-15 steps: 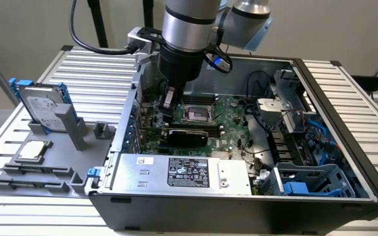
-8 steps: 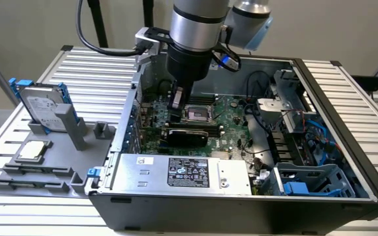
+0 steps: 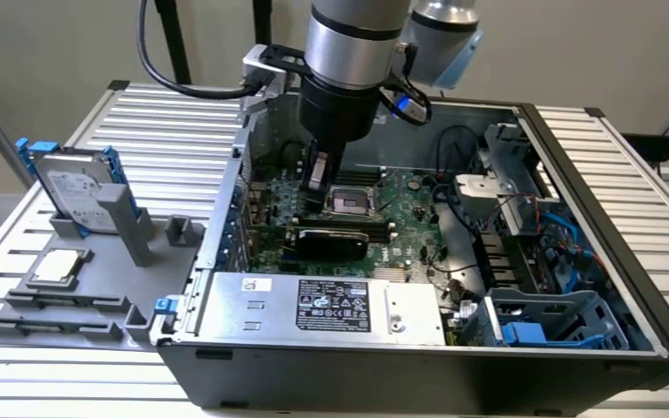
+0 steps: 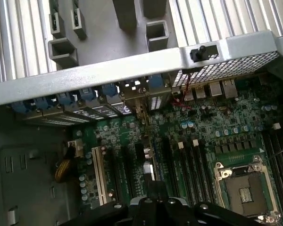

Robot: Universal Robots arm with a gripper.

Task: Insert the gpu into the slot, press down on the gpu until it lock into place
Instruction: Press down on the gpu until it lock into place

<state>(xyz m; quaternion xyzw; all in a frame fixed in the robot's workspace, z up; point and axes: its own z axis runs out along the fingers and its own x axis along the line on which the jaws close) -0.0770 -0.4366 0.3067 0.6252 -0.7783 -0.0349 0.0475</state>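
Currently the silver-and-black robot arm (image 3: pixel 352 61) hangs straight down into the open black computer case (image 3: pixel 428 366), its wrist vertical above the green motherboard (image 3: pixel 410 218). The gripper (image 3: pixel 320 178) sits low, just beside the square silver processor socket (image 3: pixel 350 202), on the exterior view's left of it. Its jaws are pressed together and hold nothing that can be made out.

The gpu, a flat black rectangular card with a dark shroud (image 3: pixel 328 241), stands on edge on the motherboard just in front of the processor socket, toward the grey labelled power-supply box (image 3: pixel 323 306), apart from the gripper. Whether it is fully seated cannot be told.

The wrist view looks down past the gripper body (image 4: pixel 155 212) onto the processor socket (image 4: pixel 245 188) and the row of expansion slots beside it; the blue slot is not clearly distinguishable.

Outside the case, on the exterior view's left of it, a silver hard drive with blue rails (image 3: pixel 77 183) stands upright in a grey fixture (image 3: pixel 102 296).
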